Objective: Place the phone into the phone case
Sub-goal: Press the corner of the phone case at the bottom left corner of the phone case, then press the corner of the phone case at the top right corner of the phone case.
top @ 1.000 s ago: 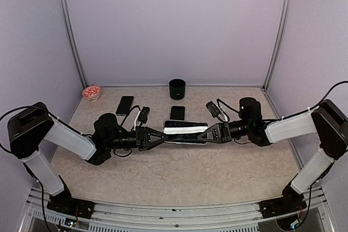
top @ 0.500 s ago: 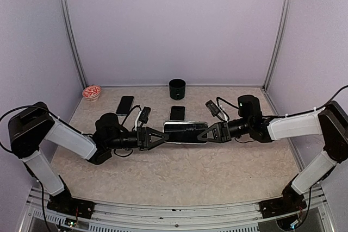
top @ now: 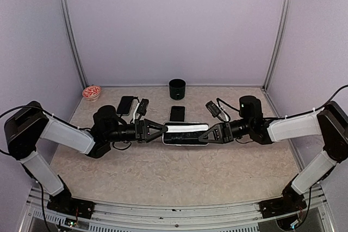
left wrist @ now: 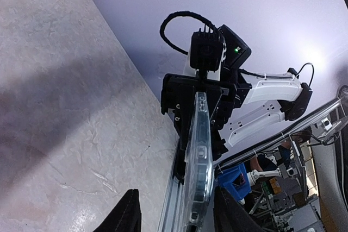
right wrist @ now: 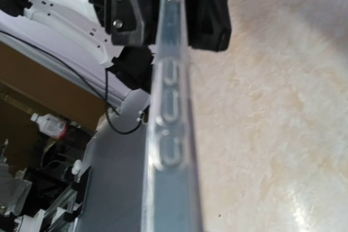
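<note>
1. top external view: the phone case [top: 185, 133] hangs above the counter [top: 179, 183], stretched lengthwise between the two arms.
2. the right hand [top: 205, 133] is clamped tight on the case's right end.
3. the left hand [top: 162, 130] sits at the case's left end. in the left wrist view its fingers [left wrist: 126, 218] are partly spread to either side of the clear edge, with a gap on one side.
4. a dark phone [top: 177, 113] lies flat on the counter just behind the case.
5. i cannot tell whether anything is inside the held case.
</note>
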